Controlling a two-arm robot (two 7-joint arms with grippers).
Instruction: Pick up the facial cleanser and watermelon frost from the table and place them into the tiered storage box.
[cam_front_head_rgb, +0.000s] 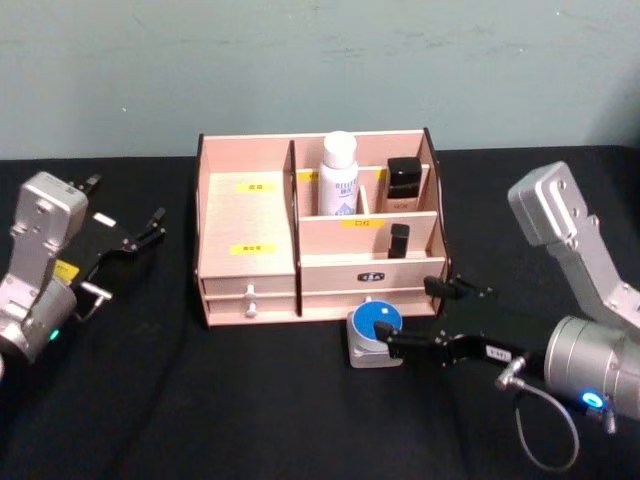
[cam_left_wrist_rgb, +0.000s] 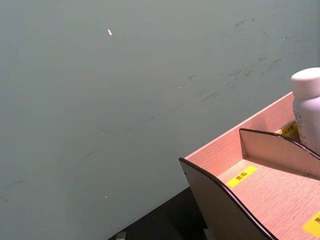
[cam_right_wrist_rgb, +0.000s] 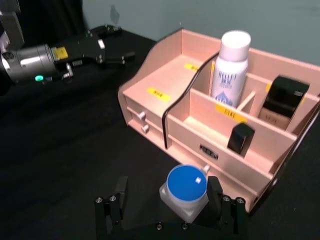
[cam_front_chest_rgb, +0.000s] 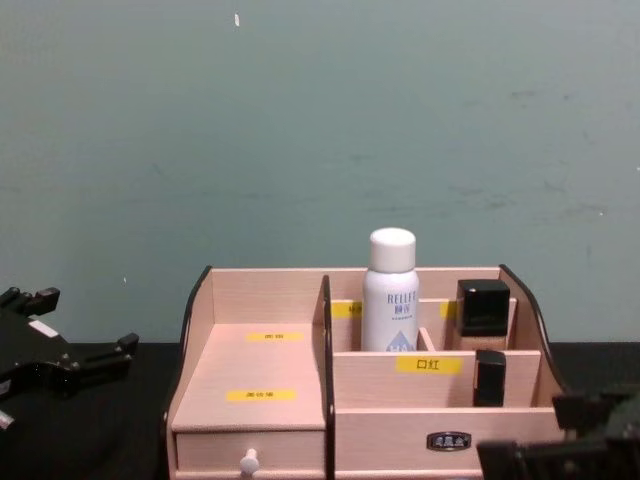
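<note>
The watermelon frost (cam_front_head_rgb: 375, 333) is a small pale jar with a round blue lid (cam_right_wrist_rgb: 186, 183), standing on the black table just in front of the tiered storage box (cam_front_head_rgb: 245, 215). My right gripper (cam_front_head_rgb: 407, 316) is open above and to the right of the jar, one finger nearer to it and the other well apart. The facial cleanser (cam_front_head_rgb: 339, 173), a white bottle with a white cap, stands upright in a back compartment of the box (cam_front_chest_rgb: 260, 365), and its shoulder shows in the left wrist view (cam_left_wrist_rgb: 307, 107). My left gripper (cam_front_head_rgb: 128, 200) hovers open and empty to the left of the box.
A black-capped bottle (cam_front_head_rgb: 403, 185) and a small black stick (cam_front_head_rgb: 399, 240) stand in the box's right compartments. Three drawers with white knobs (cam_front_head_rgb: 250, 300) face forward. A grey-green wall (cam_front_chest_rgb: 300, 120) rises close behind the box. Black tabletop (cam_front_head_rgb: 200, 400) lies open in front.
</note>
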